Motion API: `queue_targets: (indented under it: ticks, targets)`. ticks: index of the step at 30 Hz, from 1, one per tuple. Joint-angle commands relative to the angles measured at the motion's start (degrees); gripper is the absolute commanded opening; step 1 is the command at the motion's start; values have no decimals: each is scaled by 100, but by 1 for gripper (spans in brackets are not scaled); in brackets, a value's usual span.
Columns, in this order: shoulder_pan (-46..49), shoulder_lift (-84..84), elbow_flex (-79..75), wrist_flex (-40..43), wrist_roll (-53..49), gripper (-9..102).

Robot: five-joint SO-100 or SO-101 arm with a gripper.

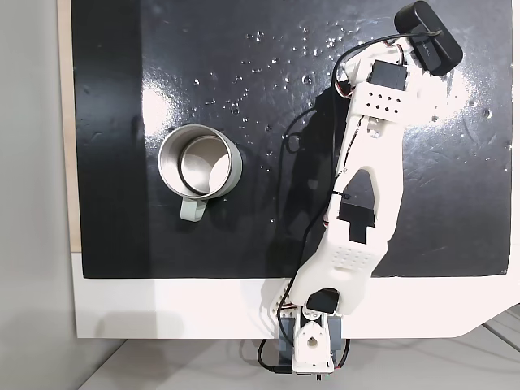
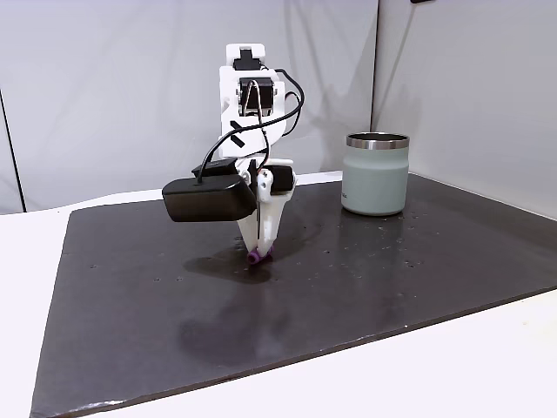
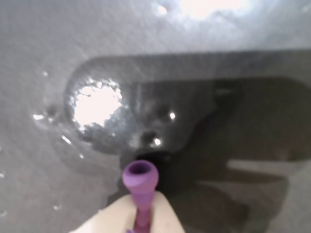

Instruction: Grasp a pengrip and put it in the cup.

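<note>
Glossy black matting [image 2: 392, 287] is spread over a white tabletop [image 2: 487, 366], backed by pale grey walls. In a fixed view from the side, a white arm [image 2: 254, 96] is bent downward near the middle of the mat, and its end effector [image 2: 258, 252] is seen pinching the pengrip [image 2: 257, 256], a small purple tube, right at the mat surface. In the wrist view, the pengrip [image 3: 140, 180] is held between two pale fingers [image 3: 165, 216], its open end pointed outward just over the shiny mat. The cup [image 2: 376, 172], a steel mug, is stood upright well apart from the arm; from above, the cup [image 1: 200, 162] is shown with its pale green handle [image 1: 193, 209] turned toward the mat's white-edged side.
</note>
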Motion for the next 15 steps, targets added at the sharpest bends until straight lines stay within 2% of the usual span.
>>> queue_targets:
  ticks: [1,9,15]
  targets:
    - [-105,62,-431,492,44,0]
    - [-510,615,-1397,2030,563,0]
    - [-914,1406,-1441,2698,958,0]
